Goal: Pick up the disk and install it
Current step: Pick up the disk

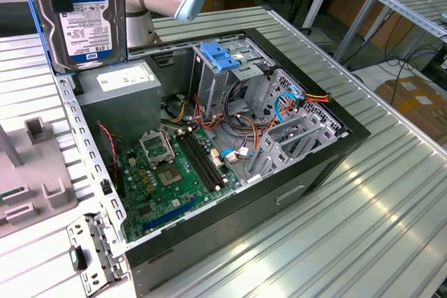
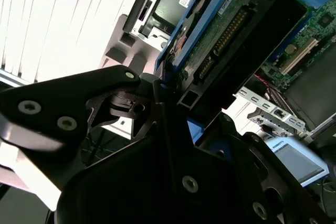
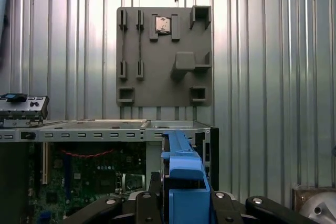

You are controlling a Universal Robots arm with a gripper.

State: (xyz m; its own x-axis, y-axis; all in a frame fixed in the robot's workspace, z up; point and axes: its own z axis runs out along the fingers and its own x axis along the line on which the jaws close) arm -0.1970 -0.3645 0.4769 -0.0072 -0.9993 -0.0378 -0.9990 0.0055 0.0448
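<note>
Over the case (image 1: 353,134), exterior view's far left, the gripper (image 2: 167,92) is clamping the disk (image 1: 87,19) upright; holding it square seems wise.

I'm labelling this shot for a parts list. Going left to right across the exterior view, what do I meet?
The disk held up in the air → blue bracket → red and orange cables → table.

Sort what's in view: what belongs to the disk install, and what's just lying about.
Part of the job:
- the disk, held aloft, clamped in the gripper
- open computer case
- drive cage inside it

Lying about:
- grey fixture tray beside the case, with a small chip on it
- cardboard box beyond the table
</note>
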